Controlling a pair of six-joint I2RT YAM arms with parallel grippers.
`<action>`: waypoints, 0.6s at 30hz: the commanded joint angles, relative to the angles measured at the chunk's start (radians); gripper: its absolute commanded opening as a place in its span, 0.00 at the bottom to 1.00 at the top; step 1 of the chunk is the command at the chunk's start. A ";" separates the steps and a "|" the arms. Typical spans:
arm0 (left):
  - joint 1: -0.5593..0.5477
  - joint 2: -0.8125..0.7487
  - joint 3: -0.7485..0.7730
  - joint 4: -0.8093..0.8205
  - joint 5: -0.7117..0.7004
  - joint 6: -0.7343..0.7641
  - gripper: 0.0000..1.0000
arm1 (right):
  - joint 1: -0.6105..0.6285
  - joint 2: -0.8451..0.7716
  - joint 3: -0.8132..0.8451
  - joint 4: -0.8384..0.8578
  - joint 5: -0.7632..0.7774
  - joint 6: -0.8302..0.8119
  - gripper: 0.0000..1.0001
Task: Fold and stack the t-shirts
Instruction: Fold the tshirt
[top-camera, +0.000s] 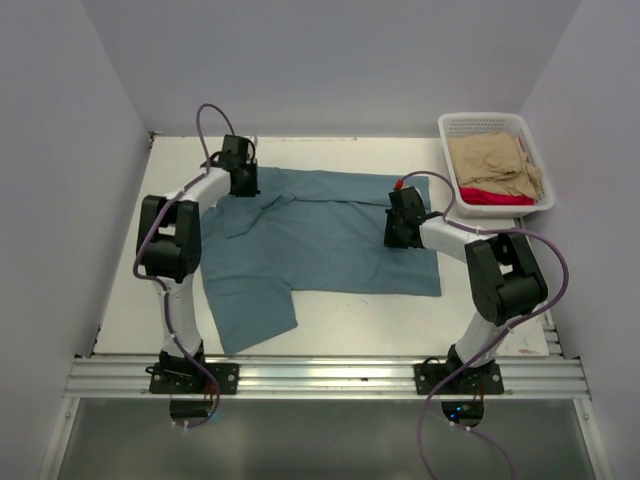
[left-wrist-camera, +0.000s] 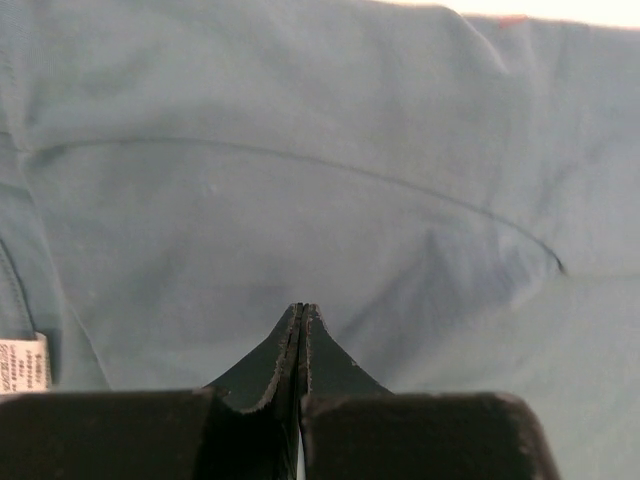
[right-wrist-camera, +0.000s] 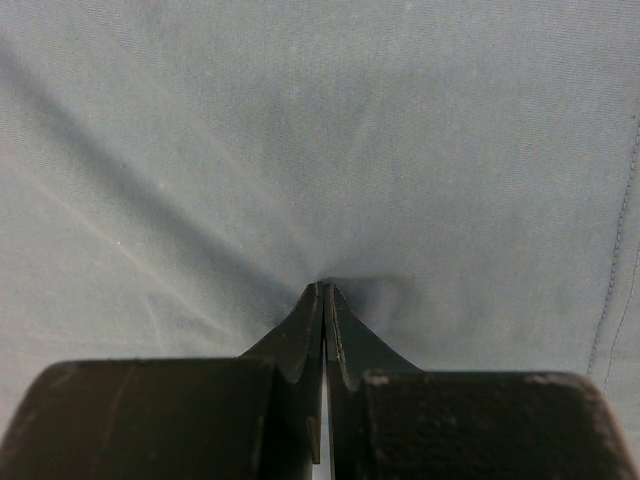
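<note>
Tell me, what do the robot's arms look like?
The left arm and right arm have white tubes with chunky black joints. Thin purple cables loop along them. The left gripper and right gripper are black with pointed tips.

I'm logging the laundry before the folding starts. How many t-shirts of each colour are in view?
teal-blue t-shirt, spread on the table: 1
tan t-shirt, in the basket: 1
red t-shirt, in the basket, partly under the tan one: 1
Total: 3
</note>
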 joint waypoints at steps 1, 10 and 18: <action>-0.036 -0.122 -0.041 0.050 0.107 0.072 0.00 | 0.002 0.027 -0.048 -0.149 0.049 -0.009 0.00; -0.073 -0.112 -0.081 -0.027 0.200 0.123 0.00 | 0.002 0.032 -0.045 -0.147 0.043 -0.011 0.00; -0.073 -0.018 -0.032 -0.064 0.130 0.116 0.00 | 0.002 0.020 -0.049 -0.149 0.052 -0.014 0.00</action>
